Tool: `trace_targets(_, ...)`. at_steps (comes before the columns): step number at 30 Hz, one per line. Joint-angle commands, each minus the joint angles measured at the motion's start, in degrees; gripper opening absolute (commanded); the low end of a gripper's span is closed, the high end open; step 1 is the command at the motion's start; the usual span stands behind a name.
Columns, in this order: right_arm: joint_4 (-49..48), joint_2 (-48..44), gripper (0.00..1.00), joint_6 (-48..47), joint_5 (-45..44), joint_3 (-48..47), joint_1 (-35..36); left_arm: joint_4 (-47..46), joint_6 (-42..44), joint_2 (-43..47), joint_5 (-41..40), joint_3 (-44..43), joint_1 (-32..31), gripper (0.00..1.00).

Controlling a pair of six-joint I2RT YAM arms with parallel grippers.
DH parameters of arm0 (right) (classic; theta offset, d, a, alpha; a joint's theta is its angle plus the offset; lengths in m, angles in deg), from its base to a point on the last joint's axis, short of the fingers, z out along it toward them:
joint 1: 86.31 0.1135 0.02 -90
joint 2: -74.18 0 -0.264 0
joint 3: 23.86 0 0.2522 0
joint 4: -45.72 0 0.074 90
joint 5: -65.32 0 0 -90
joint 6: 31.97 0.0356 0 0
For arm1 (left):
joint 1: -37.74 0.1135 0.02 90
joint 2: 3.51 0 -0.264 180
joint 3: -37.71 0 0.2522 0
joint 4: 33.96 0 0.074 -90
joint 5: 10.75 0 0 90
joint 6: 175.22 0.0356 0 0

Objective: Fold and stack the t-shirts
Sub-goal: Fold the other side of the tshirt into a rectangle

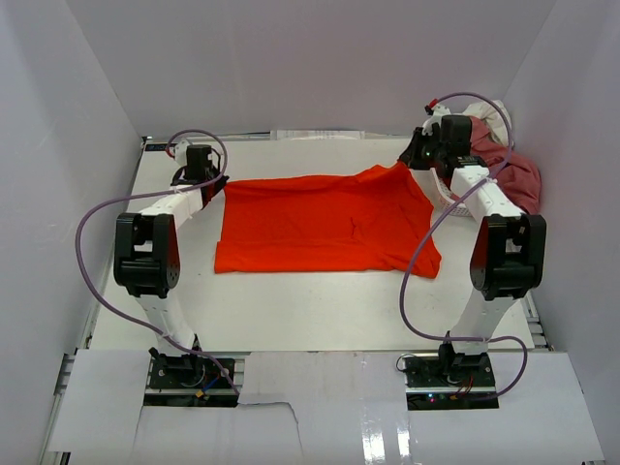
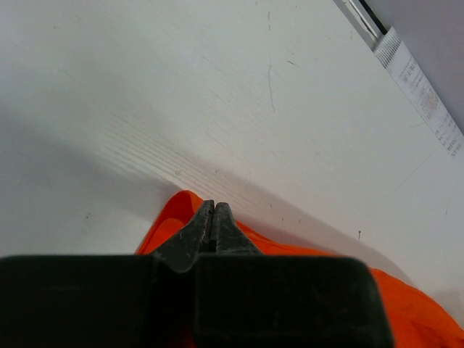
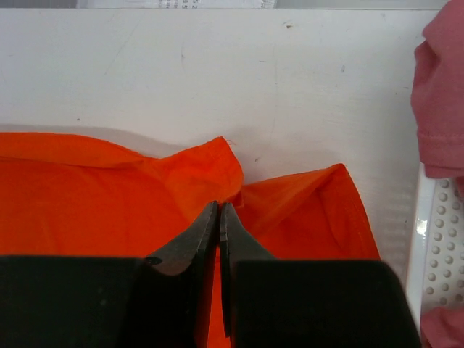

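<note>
My left hand (image 2: 212, 208) is pinched shut on the far left corner of the orange shirt (image 1: 325, 225). My right hand (image 3: 220, 208) pinches the far right corner. The shirt lies flat and wide between them on the surface (image 1: 310, 315). I think its back edge should come toward me, where there is room.

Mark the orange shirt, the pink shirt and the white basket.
orange shirt (image 1: 320, 228), top view, middle of the spread cloth.
pink shirt (image 1: 520, 180), top view, bunched cloth at far right.
basket (image 3: 439, 243), right wrist view, its perforated wall.
</note>
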Motion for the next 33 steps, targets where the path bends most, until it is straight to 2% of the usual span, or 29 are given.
trace_targets(1, -3.1, -4.6, 0.08, -0.1, 1.1, 0.6, -0.6, -0.3, -0.7, 5.0, -0.9, 1.3, 0.2, 0.0)
trace_targets(19, -3.1, -14.2, 0.08, -0.9, 0.2, 9.6, -1.5, 1.0, -1.5, 11.0, -1.4, 5.3, 0.2, 0.0)
trace_targets(33, -2.9, -19.2, 0.08, 0.4, -1.5, 17.7, -2.9, 1.1, -2.6, 15.2, -2.6, 12.2, 0.2, 0.0)
